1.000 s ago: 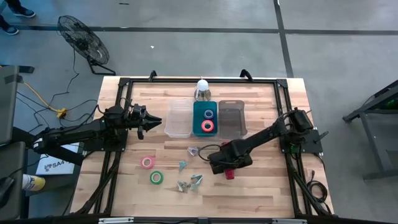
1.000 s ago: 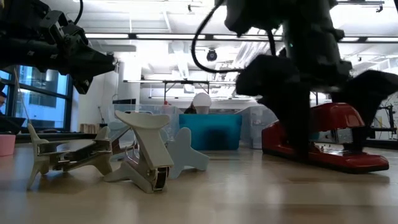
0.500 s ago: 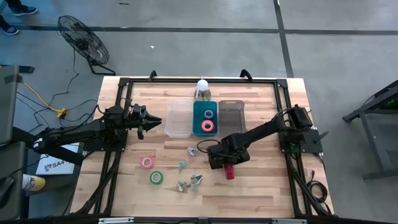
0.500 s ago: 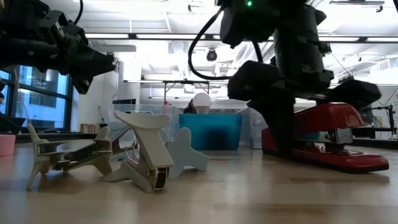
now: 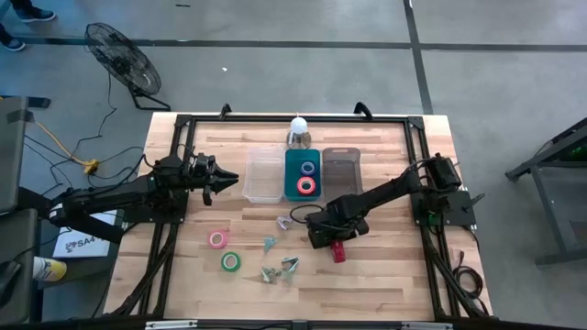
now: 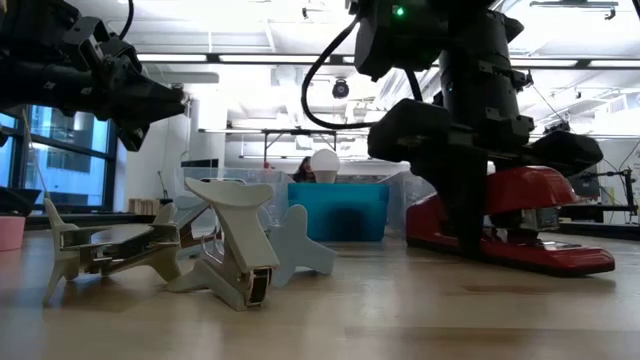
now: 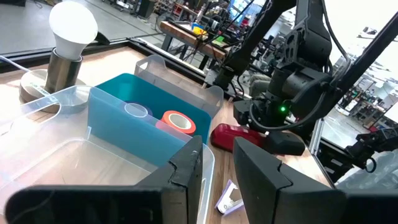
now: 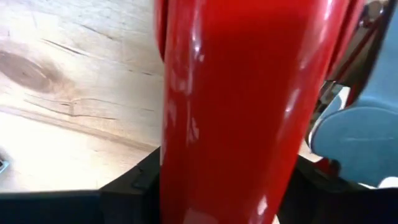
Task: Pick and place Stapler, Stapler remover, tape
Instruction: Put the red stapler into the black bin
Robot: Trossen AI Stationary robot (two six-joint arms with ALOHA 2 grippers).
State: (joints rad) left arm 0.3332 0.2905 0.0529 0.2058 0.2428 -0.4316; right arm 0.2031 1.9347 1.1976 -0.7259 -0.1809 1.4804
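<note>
The red stapler (image 5: 337,252) lies on the wood table in front of the bins, its base flat on the top (image 6: 520,255). My right gripper (image 5: 327,234) stands over it and is shut on it. A pink tape roll (image 5: 216,239) and a green one (image 5: 230,261) lie flat on the table's left half. Two more rolls (image 5: 306,185) sit in the teal bin (image 5: 290,174). Several silvery staple removers (image 5: 280,268) lie near the table's middle. My left gripper (image 5: 220,177) hovers open beside the clear bin (image 5: 262,174). My right gripper holds the stapler's red top arm (image 8: 236,93) between its two fingers, one finger (image 8: 134,186) on each long side. It comes from above and lies across the stapler (image 6: 470,215). The stapler stays level with its base on the table.
Three bins stand in a row at the far middle: clear, teal and smoky grey (image 5: 342,176). A light bulb on a stand (image 5: 298,130) is behind them. The staple removers (image 6: 235,250) lie between the stapler and the loose tape rolls. Black frame rails border the table.
My right gripper has moved a little toward the table's left and far edges. The stapler has slid slightly the same way along the table, staying flat on its base.
</note>
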